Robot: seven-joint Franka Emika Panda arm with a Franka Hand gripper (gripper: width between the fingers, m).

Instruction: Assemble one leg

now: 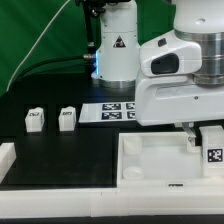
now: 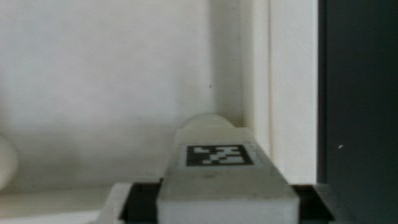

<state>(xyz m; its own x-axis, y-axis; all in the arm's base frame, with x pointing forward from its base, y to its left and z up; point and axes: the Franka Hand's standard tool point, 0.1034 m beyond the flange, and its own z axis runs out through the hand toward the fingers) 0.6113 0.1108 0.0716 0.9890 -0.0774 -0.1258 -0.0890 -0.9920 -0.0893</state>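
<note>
My gripper (image 1: 207, 136) is shut on a leg (image 1: 213, 152), a small white block with a black-and-white tag. It holds the leg at the right near corner of the large white tray-like part (image 1: 150, 168). In the wrist view the leg (image 2: 221, 160) sits between the dark fingers (image 2: 146, 203) of my gripper (image 2: 221, 200), over the tray's floor (image 2: 107, 90) next to its rim (image 2: 294, 80). I cannot tell whether the leg touches the tray. Two more legs (image 1: 35, 120) (image 1: 67, 119) stand on the black table at the exterior view's left.
The marker board (image 1: 113, 110) lies on the table behind the tray. The robot's base (image 1: 117, 50) stands at the back. A white raised border (image 1: 8, 158) runs along the left and front edges of the table (image 1: 60, 150).
</note>
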